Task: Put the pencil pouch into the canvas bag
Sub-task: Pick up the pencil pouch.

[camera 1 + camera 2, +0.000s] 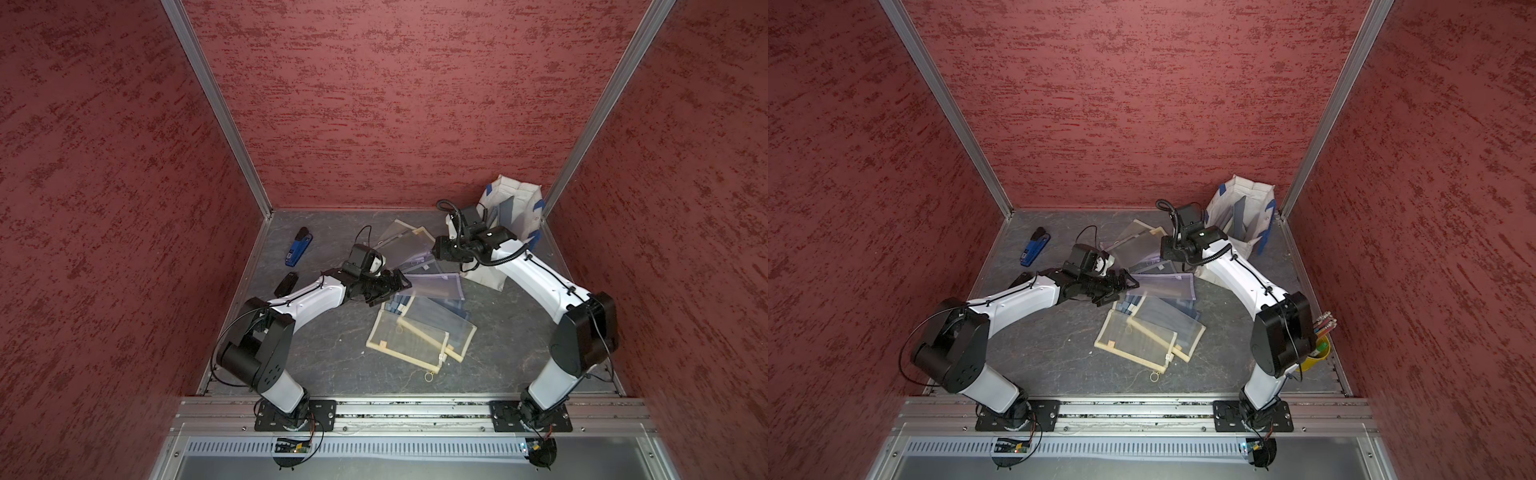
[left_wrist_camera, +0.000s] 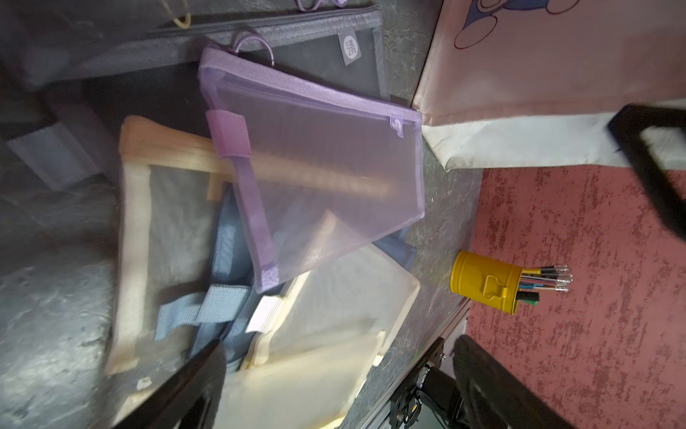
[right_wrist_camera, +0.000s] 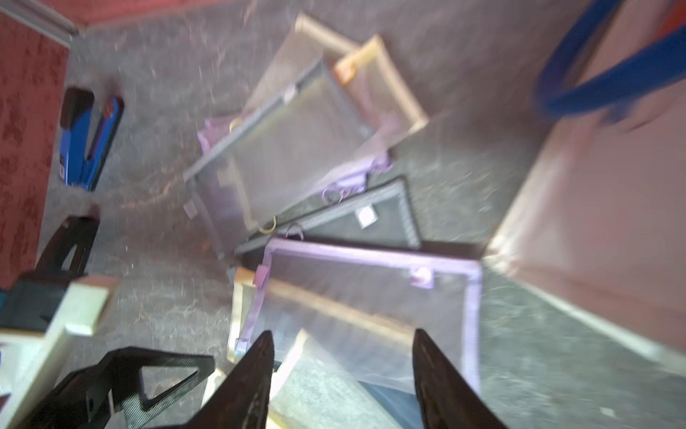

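Off-white cloth makes up the canvas bag, which stands upright and open-mouthed in the far right corner of the bench in both top views. A flat grey pouch stands on edge inside it. The other pouches lie in a loose heap about the middle of the bench. A purple pouch is on top, and cream pouches lie toward the near edge. The left tool hovers at the heap's left side, jaws spread, grasping nothing. The right tool hangs over the far part of the heap, just beside the bag; from here its jaws cannot be made out. A blue stapler lies near the far left corner. In a top view a yellow can of pens stands at the right edge, partly behind the right arm.

In the left wrist view the purple pouch overlaps the cream pouches and a blue-grey one, with one corner just beside the foot of the bag. The left tool's fingers sit far apart at the picture's edges with nothing between them.

The right wrist view is blurred. The right tool's fingers stand apart above the purple pouch, released and pinching nothing. A dark grey pouch lies beyond, and the bag is off to one side.
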Tool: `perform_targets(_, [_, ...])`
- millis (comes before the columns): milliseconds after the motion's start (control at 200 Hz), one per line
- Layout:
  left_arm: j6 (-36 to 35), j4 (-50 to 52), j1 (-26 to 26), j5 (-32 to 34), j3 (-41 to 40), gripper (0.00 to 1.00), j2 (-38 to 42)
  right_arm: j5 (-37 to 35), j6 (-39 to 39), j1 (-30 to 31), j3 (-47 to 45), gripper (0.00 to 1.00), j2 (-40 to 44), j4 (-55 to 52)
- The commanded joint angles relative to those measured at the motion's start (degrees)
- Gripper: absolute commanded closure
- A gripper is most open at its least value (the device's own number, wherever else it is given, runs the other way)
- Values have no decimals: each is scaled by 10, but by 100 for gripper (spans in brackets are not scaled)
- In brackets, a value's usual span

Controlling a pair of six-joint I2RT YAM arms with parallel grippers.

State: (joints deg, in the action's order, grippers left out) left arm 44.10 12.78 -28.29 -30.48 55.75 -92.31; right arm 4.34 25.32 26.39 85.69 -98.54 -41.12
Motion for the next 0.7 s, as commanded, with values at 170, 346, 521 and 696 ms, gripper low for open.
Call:
perform_targets(170, [88, -110, 3, 0, -16, 14, -42, 66, 48, 30, -84, 34, -2, 140])
perform_targets(346, [113, -134, 3, 5, -12, 19, -72, 61, 47, 36, -113, 27, 4, 154])
perform_targets(521, [131, -167, 2, 5, -8, 26, -95, 54, 44, 36, -134, 26, 5, 159])
perform_targets(696, [131, -176, -2, 6, 8, 48, -118, 61, 60, 36, -168, 26, 8, 175])
